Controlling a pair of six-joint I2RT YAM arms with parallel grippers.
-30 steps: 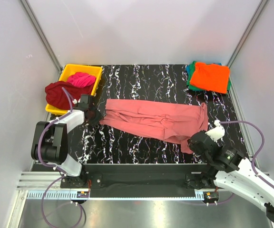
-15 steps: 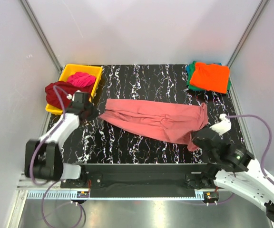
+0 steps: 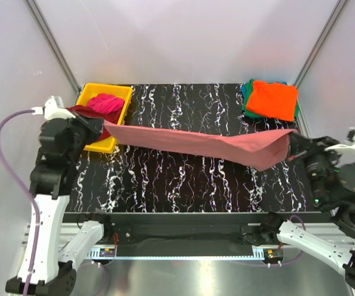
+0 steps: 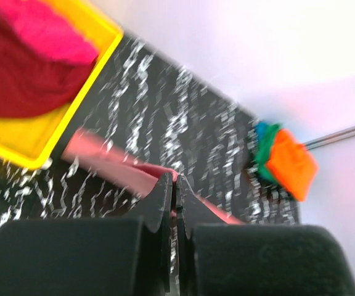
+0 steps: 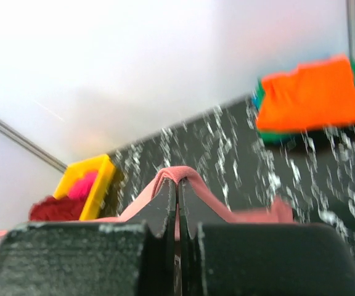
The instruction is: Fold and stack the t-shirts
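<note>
Crosswise, pink t-shirt [image 3: 196, 143] taut, left-to-right.

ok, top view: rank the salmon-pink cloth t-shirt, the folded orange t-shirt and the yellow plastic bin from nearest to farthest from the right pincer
1. The salmon-pink cloth t-shirt: its right end is pinched in the right pincer, and the rest stretches off to the left.
2. The folded orange t-shirt: back-right corner, just beyond the pincer.
3. The yellow plastic bin: back-left corner, clearly farthest.
</note>
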